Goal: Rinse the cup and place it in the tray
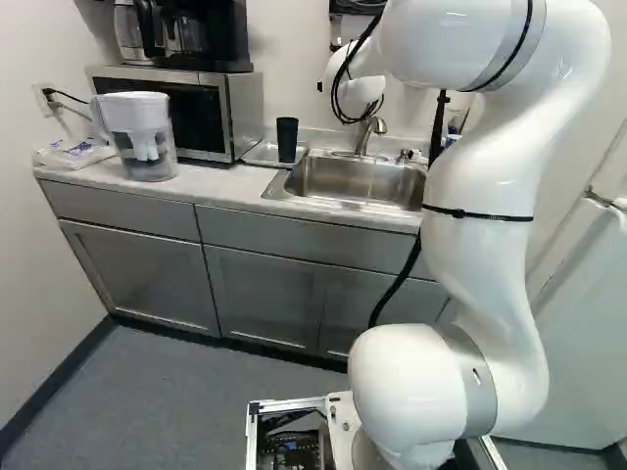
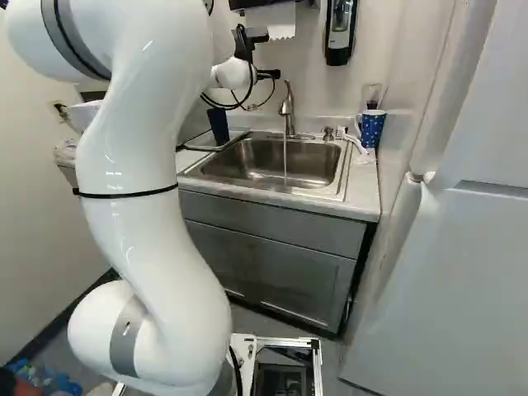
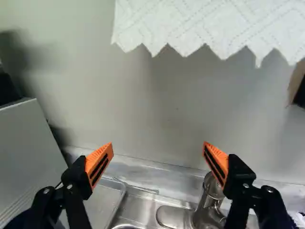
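The arm (image 2: 136,173) rises close in front and bends forward over the counter (image 1: 220,186). Its gripper (image 2: 269,74) hangs near the faucet (image 2: 287,111), fingers spread wide, nothing between them. The dark cup (image 1: 287,140) stands upright on the tray (image 1: 258,153) beside the sink (image 1: 343,180). Only the right base view shows water (image 2: 285,161) running; the wrist view adds jagged paper towel (image 3: 200,24).

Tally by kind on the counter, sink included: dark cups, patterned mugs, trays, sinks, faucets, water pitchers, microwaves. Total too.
Dark cup: 1
Patterned mug: 1
Tray: 1
Sink: 1
Faucet: 1
Water pitcher: 1
Microwave: 1
Total: 7
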Tool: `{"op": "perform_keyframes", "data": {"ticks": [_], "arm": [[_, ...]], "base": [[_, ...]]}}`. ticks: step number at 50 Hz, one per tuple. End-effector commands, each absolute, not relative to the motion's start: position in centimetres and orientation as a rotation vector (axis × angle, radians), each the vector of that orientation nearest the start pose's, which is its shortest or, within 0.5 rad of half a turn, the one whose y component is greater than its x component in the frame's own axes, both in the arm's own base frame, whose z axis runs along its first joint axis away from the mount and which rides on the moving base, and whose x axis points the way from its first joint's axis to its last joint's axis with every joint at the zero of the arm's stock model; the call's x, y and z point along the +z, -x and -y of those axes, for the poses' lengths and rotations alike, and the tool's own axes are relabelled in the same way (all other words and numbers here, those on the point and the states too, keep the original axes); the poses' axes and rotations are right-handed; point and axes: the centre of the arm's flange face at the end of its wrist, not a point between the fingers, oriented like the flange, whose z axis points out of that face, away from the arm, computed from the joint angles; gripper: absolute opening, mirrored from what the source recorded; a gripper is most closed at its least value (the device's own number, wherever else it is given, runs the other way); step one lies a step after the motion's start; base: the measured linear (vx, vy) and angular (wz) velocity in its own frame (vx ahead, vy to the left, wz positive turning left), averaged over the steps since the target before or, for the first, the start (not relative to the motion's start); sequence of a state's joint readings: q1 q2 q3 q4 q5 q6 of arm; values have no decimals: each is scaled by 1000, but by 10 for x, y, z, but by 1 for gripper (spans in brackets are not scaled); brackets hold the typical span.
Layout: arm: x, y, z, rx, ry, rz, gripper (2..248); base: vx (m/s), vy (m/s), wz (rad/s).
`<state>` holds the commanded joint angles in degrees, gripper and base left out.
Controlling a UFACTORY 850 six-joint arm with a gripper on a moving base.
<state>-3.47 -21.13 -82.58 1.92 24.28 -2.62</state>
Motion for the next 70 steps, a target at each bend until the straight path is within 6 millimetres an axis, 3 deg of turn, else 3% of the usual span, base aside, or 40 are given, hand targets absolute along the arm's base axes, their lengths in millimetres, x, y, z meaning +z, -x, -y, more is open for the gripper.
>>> {"op": "perform_keyframes", "data": {"ticks": [25,70], "arm": [[648,-681,70,-2200,2363,-117,247],[645,-682,77,-2169,2398,-130,247]], "base": [[0,0,0],[0,0,0]]}}
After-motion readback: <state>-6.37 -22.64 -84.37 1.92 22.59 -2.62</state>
